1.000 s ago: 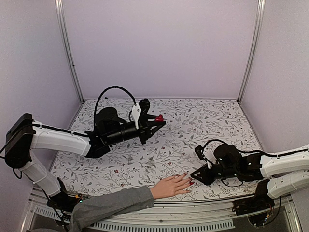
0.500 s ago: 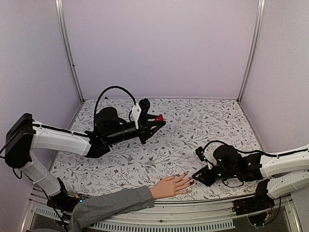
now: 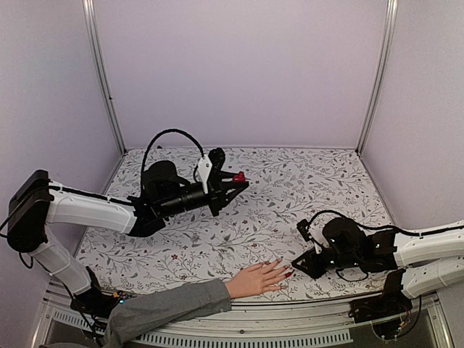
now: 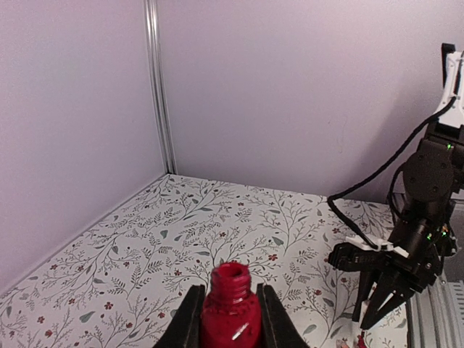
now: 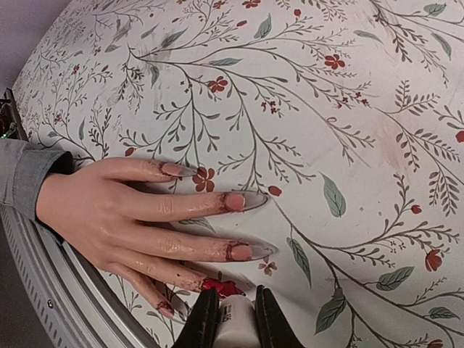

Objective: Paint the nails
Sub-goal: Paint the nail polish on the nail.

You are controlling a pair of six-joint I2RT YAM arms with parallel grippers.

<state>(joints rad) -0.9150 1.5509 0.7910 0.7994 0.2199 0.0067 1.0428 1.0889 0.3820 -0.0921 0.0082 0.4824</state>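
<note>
A pale hand [image 3: 254, 280] in a grey sleeve [image 3: 170, 304] lies flat at the table's near edge, fingers pointing right. In the right wrist view, three nails [image 5: 243, 201] look pale with red smears at their bases. A fourth nail [image 5: 221, 288] is glossy red. My right gripper [image 5: 234, 297] is shut on a white cap [image 5: 236, 325] and sits just off that red nail; the brush is hidden. My left gripper [image 4: 230, 290] is shut on a small red bottle [image 4: 230, 319] with an open neck. It holds the bottle above mid-table, far from the hand.
A floral cloth [image 3: 290, 188] covers the table, with lilac walls on three sides. A metal rail [image 5: 65, 290] runs along the near edge under the wrist. The right arm [image 4: 406, 246] with its black cable shows in the left wrist view.
My right gripper has slid slightly to the right, a little away from the fingertips. The left arm and the bottle have not moved.
</note>
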